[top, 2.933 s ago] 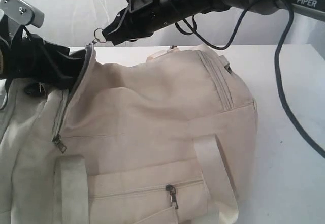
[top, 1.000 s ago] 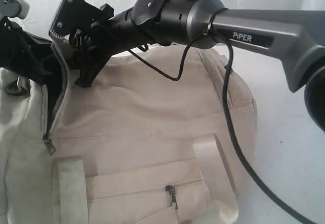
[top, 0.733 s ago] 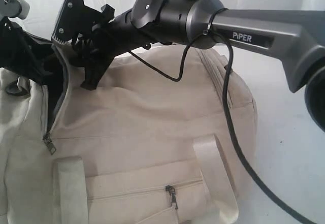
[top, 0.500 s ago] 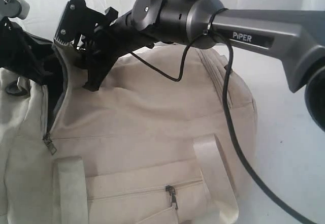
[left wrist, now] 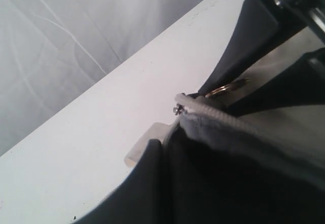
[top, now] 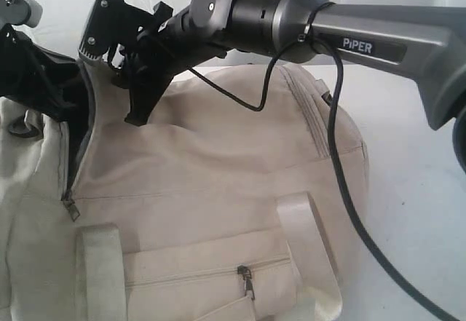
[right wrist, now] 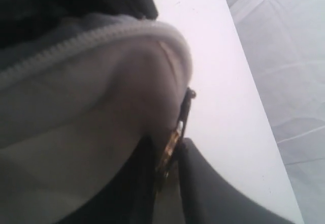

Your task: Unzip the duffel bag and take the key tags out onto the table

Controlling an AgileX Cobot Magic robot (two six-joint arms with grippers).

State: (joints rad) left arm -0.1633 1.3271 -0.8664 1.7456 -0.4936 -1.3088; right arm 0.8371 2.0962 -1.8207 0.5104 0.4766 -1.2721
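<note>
The right hand (right wrist: 170, 158) is partly open by the small brass ring (left wrist: 228, 88) of the zip pull, at the raised lip of the duffel bag (top: 218, 161). The bag's cream bulk spreads out below this hand on the white surface (top: 415, 153). Just beside it, on the other side of the lip, the left hand (top: 64, 95) is clenched, apparently on the grey zip edge (left wrist: 238, 127), though the dark lining hides much of its grip

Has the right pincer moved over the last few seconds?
Yes. Against the pocket zipper pull, which stayed put, the right pincer has come leftward and lower over the bag.
</note>
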